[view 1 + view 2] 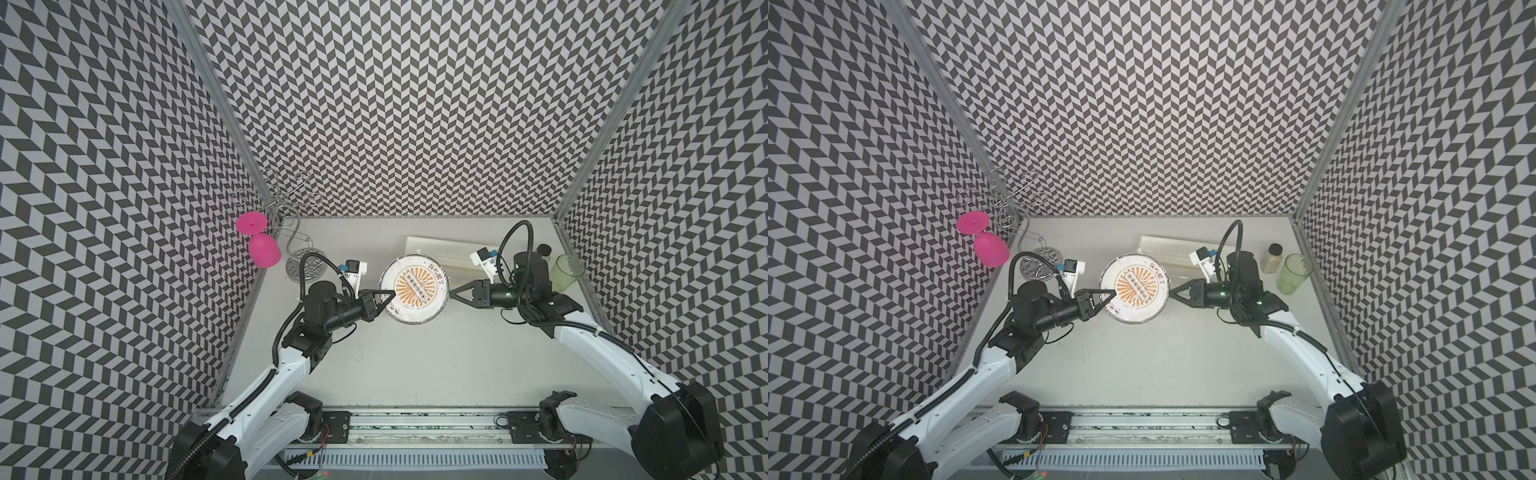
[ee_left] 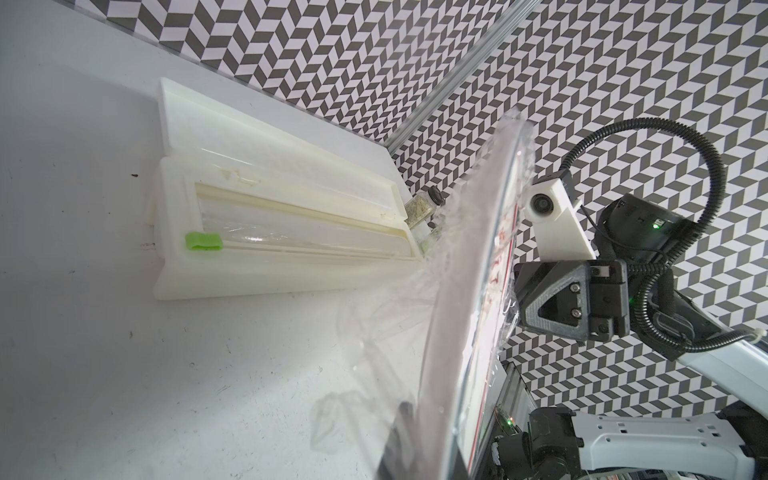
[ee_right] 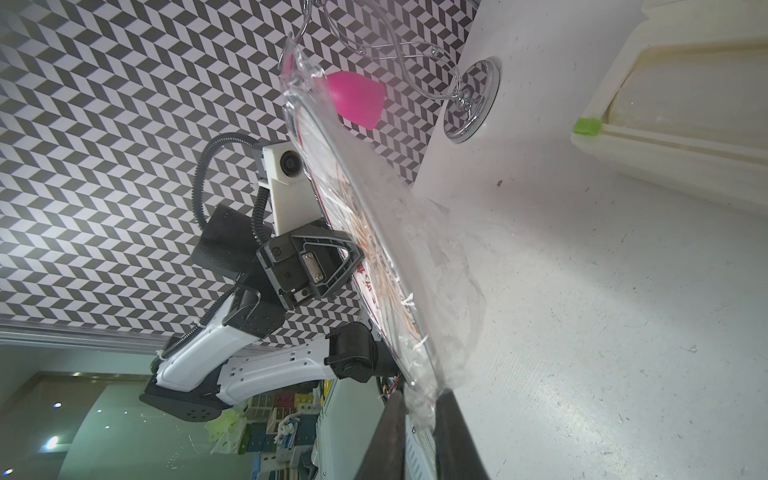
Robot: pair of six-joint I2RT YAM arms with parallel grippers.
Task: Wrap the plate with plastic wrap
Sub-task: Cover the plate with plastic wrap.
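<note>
Plastic wrap barely visible over plate

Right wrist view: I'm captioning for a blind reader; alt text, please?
The plate, seen edge-on and covered in wrinkled plastic wrap, is gripped at opposite rims by the right gripper and left gripper. A dispenser box lies on the table.

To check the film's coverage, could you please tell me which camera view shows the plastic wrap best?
The right wrist view: the plastic wrap shows as wrinkled film bunched under the plate. The left wrist view shows similar wrinkles; in both top views it is nearly invisible.
</note>
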